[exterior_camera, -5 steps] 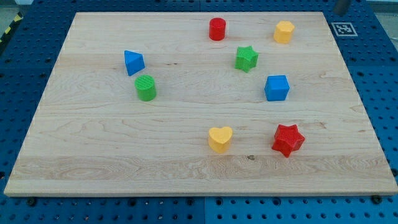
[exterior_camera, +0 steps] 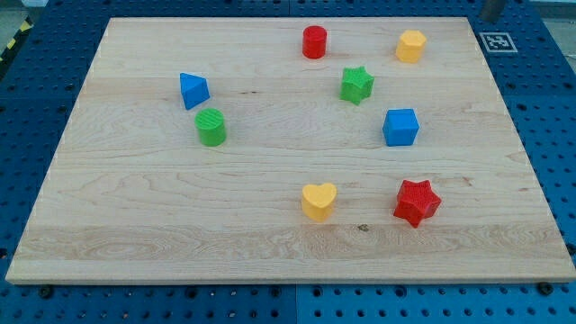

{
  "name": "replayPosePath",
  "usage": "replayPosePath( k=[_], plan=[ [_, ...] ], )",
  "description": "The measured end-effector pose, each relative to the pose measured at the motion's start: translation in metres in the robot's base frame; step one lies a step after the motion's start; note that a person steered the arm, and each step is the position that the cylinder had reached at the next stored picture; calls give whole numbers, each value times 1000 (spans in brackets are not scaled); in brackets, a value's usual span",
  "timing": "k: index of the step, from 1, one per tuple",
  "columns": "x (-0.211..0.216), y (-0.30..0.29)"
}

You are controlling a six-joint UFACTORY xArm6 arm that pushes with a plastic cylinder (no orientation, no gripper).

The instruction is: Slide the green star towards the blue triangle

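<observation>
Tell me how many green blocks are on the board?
2. The green star sits toward the view's top, right of centre. The green cylinder sits on the view's left, just below the blue triangle. None seems hidden.

Green star (exterior_camera: pixel 357 85) sits a little right of centre on my board (exterior_camera: pixel 135 225), well apart from blue triangle (exterior_camera: pixel 193 90) at left. Green cylinder (exterior_camera: pixel 211 127) just near of triangle. My tip visible at top right.

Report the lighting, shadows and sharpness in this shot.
Camera view: even, soft light on the wooden board, no glare; the green star and blue triangle cast only faint short shadows; blocks are sharp edge to edge; my tip is visible only as a blurred grey shape at the top right corner.
</observation>
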State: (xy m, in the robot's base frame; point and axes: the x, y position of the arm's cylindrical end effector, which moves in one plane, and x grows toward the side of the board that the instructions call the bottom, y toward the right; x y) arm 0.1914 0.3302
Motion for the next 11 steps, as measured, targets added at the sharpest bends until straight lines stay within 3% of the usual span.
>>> replayPosePath(
  k=[5,7,8,11],
  plan=[
    [8,-1],
    [86,-2],
    [124,-37],
    [140,-75]
  ],
)
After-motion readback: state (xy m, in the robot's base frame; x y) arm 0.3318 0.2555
